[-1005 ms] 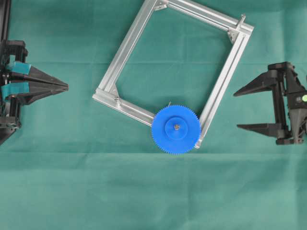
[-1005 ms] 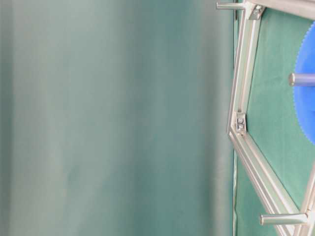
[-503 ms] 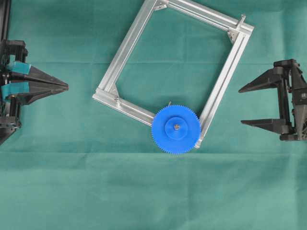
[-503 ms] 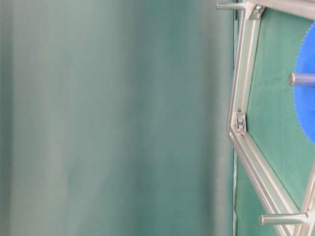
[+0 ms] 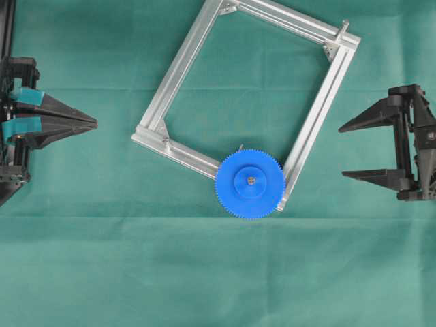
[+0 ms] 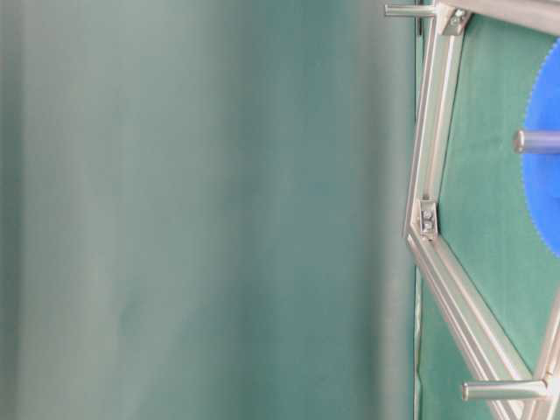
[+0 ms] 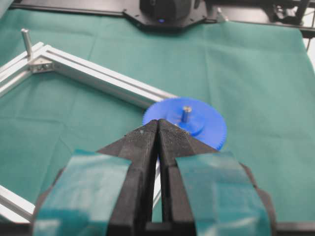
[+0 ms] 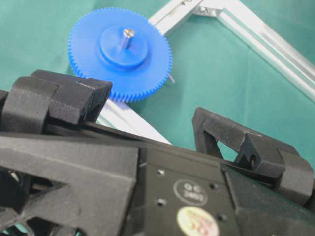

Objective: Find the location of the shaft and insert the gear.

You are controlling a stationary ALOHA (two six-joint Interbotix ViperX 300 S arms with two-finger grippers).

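Observation:
The blue toothed gear (image 5: 250, 184) lies flat at the near corner of the aluminium frame (image 5: 180, 68). The silvery shaft (image 5: 251, 180) pokes up through the hole in its hub, and shows as well as the shaft (image 7: 186, 113) and the shaft (image 8: 126, 37) in the wrist views. A bit of thin wire (image 5: 240, 147) sticks out by the gear's rim. My left gripper (image 5: 94, 123) is shut and empty at the far left, pointing at the gear (image 7: 184, 125). My right gripper (image 5: 343, 151) stands open and empty at the far right, well clear of the gear (image 8: 120, 54).
The square frame (image 7: 98, 76) lies on green cloth, with a peg (image 5: 344, 28) jutting from its far right corner bracket, also seen in the left wrist view. The table-level view shows the frame (image 6: 435, 131) and pegs sideways.
The right gripper has drawn back a little to the right, away from the gear, staying open. The gear, frame and left gripper have not moved.

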